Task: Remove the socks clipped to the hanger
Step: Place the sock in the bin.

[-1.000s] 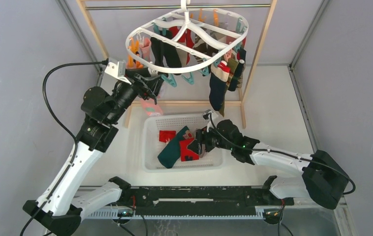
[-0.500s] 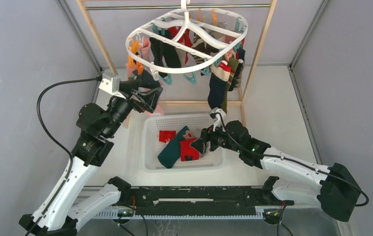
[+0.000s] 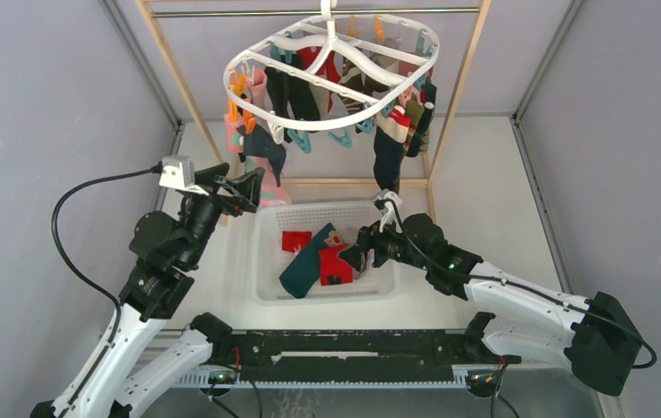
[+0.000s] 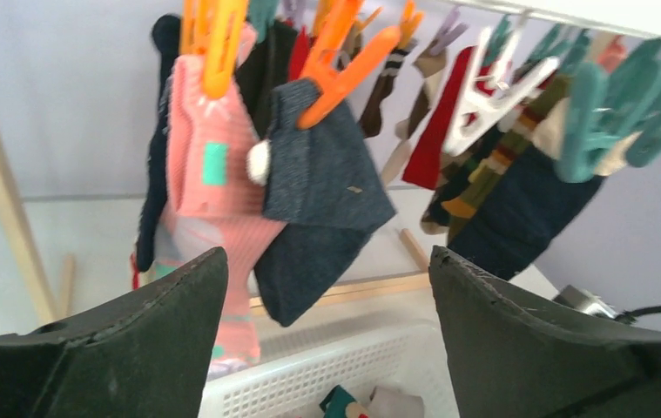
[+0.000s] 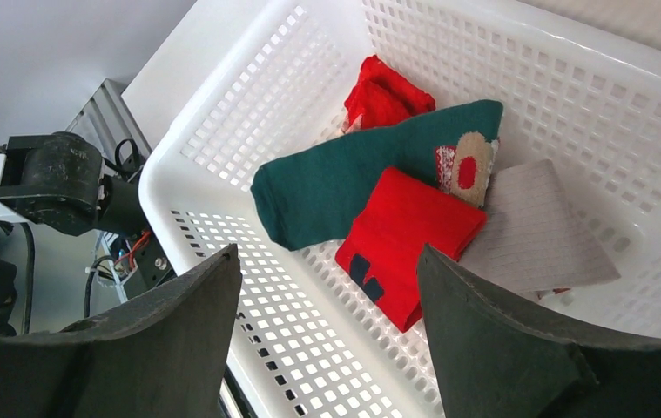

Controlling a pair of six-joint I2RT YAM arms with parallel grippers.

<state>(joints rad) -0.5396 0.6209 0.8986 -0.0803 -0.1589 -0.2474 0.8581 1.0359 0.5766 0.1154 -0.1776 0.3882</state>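
The white oval hanger (image 3: 318, 128) hangs from the rod, with several socks still clipped under it. In the left wrist view a navy sock (image 4: 327, 165) hangs from an orange clip (image 4: 344, 65) beside a pink sock (image 4: 209, 183). My left gripper (image 3: 248, 187) (image 4: 327, 257) is open and empty, just below and short of these two socks. My right gripper (image 3: 360, 257) (image 5: 328, 252) is also open and empty. It hovers over the white mesh basket (image 5: 222, 78), where a teal sock (image 5: 344, 183), a red sock (image 5: 405, 235) and a grey sock (image 5: 536, 231) lie.
The wooden rack frame (image 3: 457, 104) stands around the hanger, its base bar just behind the basket (image 3: 261, 252). Grey walls close in on both sides. Dark striped socks (image 3: 387, 152) hang low above the basket's far right corner.
My left arm has drawn back down and to the left, away from the hanger, with its jaws wider apart. The navy sock stays clipped. The right arm has shifted only slightly over the basket.
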